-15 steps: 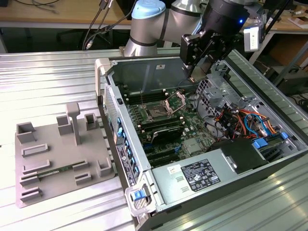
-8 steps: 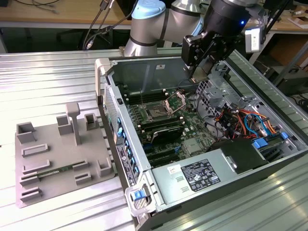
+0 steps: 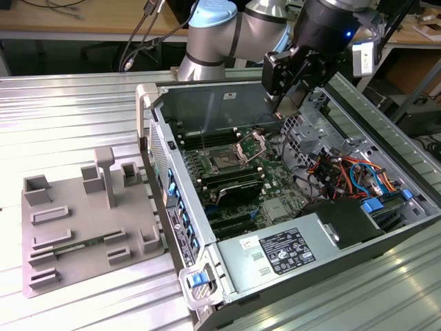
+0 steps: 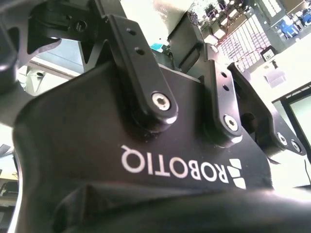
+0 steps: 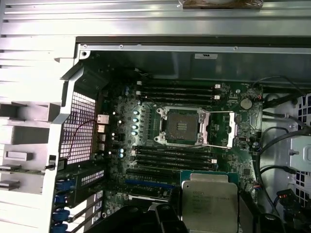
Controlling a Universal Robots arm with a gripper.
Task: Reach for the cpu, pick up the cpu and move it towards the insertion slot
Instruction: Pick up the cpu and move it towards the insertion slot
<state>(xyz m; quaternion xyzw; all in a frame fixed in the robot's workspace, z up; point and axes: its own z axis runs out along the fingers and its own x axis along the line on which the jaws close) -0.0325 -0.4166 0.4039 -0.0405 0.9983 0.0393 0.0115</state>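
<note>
The black fingers point(image 5: 163, 221) of the dark gripper point(image 3: 289, 103) seem to pinch the small, flat, silvery-topped square cpu point(image 5: 209, 200) by opposite edges; it hangs near the dark square insertion slot point(image 5: 181, 125); probably light, stiff, slippery, with a fragile underside; hold the edges only.

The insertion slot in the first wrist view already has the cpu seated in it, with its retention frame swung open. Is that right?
Not quite. The insertion slot is empty, with its retention frame swung open. The first wrist view shows the cpu apart from the slot, held up between the jaws nearer the camera.
</note>
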